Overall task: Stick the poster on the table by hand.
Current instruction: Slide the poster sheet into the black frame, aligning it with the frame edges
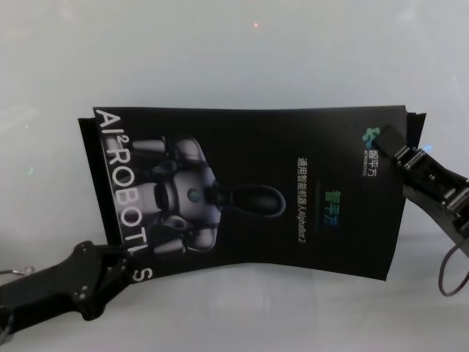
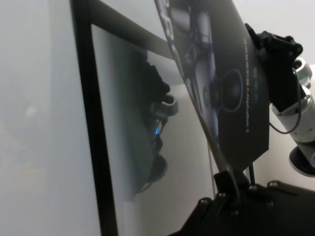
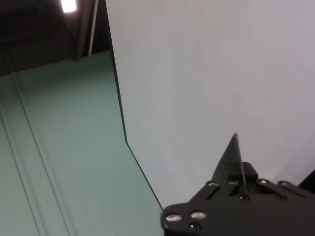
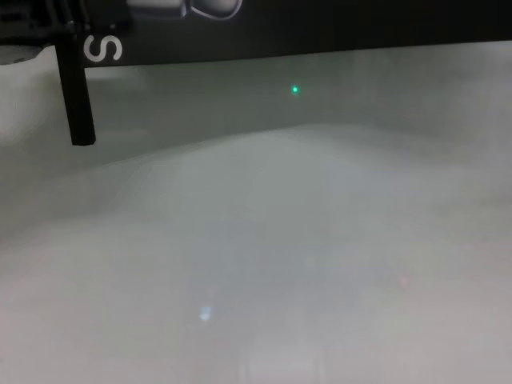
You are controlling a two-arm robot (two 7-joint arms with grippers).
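Note:
The poster (image 1: pixel 249 191), a black glossy sheet with white letters and a grey robot picture, hangs spread between my two grippers above the pale table (image 1: pixel 220 59). My left gripper (image 1: pixel 123 265) is shut on its near left corner by the letter S. My right gripper (image 1: pixel 392 143) is shut on its right edge by the small logo. In the left wrist view the poster (image 2: pixel 231 88) stands tilted off the table, pinched in my left gripper (image 2: pixel 230 179), with my right gripper (image 2: pixel 268 49) at its far edge. The right wrist view shows only a thin black sliver in my right gripper (image 3: pixel 235 169).
In the chest view the poster's lower edge (image 4: pixel 320 28) runs along the top, over bare table (image 4: pixel 280 256). A short black upright post (image 4: pixel 76 96) reaches down below the S corner. The glossy table mirrors the poster and arms (image 2: pixel 147 128).

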